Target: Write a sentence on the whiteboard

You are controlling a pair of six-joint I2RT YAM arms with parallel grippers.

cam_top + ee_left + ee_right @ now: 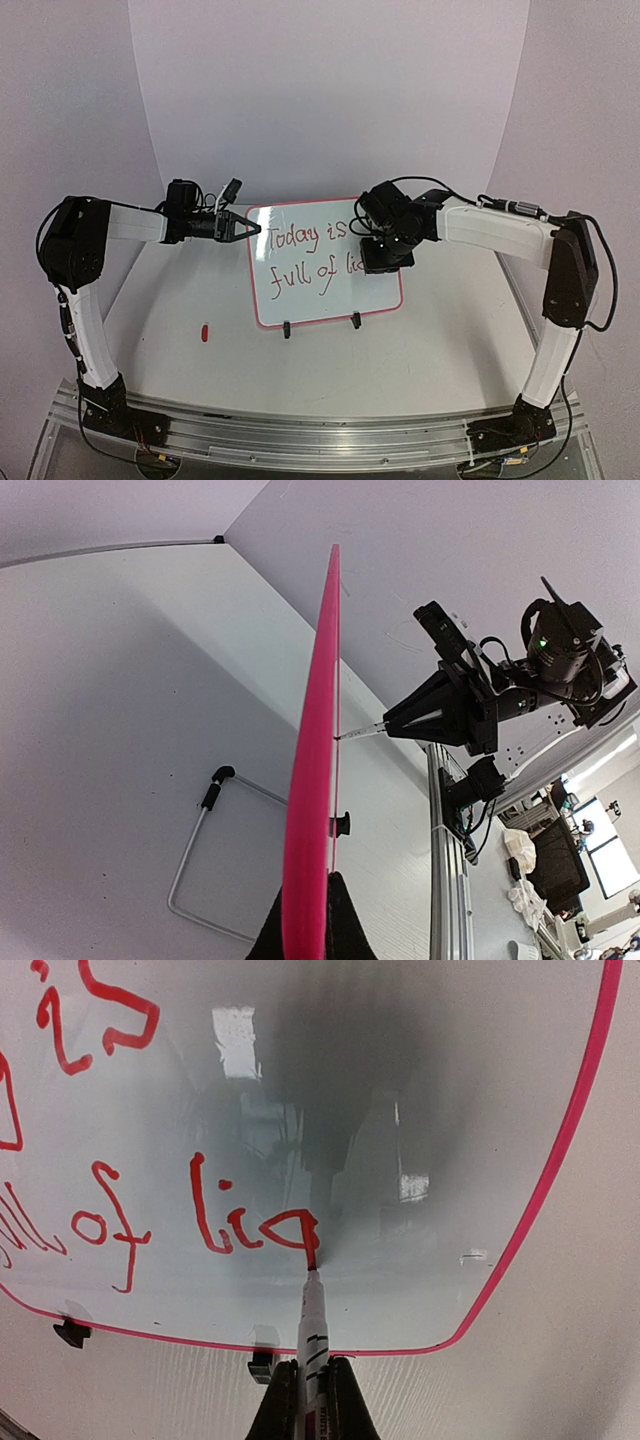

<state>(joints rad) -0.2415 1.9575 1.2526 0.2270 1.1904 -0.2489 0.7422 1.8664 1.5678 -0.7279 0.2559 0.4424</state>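
One whiteboard (300,298); one marker (312,1328)

From above, the right gripper (385,252) covered the end of the sentence (303,252) after "full of li". The right wrist view cut off the board (450,1080) on its left, losing most of "Today" and the start of "full". There the marker (312,1325) ran off the bottom edge between the fingers (272,1415). The left wrist view showed the board edge-on, its written face unseen. A red speck (204,332) on the table (180,300) was too small to identify.

Even bright lighting; patchy glare and dark shadow on whiteboard (500,1080); wrist views fisheye-bent; top view soft.
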